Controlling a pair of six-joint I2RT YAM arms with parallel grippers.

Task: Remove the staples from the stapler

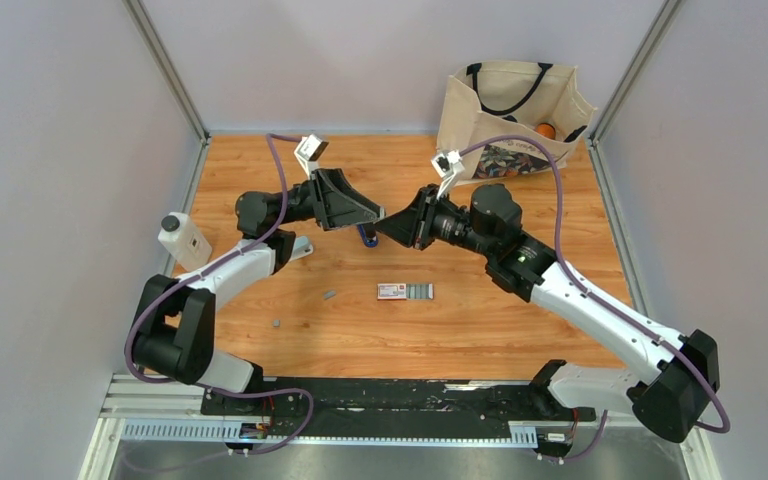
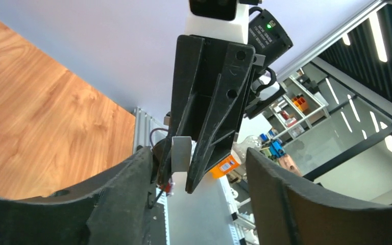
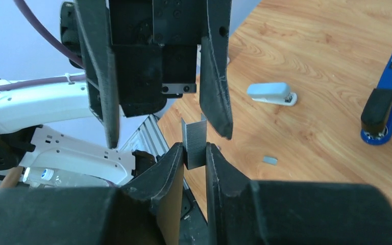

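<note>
pinching one upright strip of staples point(image 3: 194, 133) in nearly closed right gripper point(image 3: 195, 154); left gripper point(image 3: 170, 139) wide open around its top. one stapler point(image 3: 385, 104) flat beside right gripper, lengthwise pointing ahead; two loose strips point(image 1: 329, 295) on tabletop point(image 3: 311, 51).

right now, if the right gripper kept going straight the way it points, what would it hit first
Probably the left gripper, facing it head on and close. The staple strip it holds lines up between the left's open fingers.

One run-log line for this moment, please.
staples: strip pinched midair | right gripper: shut on staples | left gripper: open, straddling strip | stapler: on table, untouched
</note>
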